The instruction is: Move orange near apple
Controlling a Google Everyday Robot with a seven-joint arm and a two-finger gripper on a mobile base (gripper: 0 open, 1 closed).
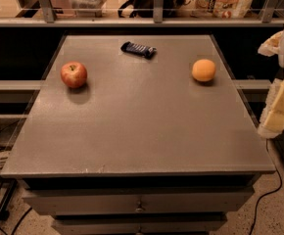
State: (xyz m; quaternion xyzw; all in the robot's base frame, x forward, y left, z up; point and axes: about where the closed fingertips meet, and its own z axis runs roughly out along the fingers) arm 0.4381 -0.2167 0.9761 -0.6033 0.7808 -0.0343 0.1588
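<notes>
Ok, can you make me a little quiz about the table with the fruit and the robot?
1. True or false: the orange is touching the apple.
2. What lies near the far edge of the table? A) a spoon B) a dark snack bar C) a cup
3. Fill in: the gripper is at the ____ side of the view, beside the table and closer to the orange than to the apple.

Key
1. False: they lie far apart, the apple on the left and the orange on the right.
2. B
3. right
</notes>
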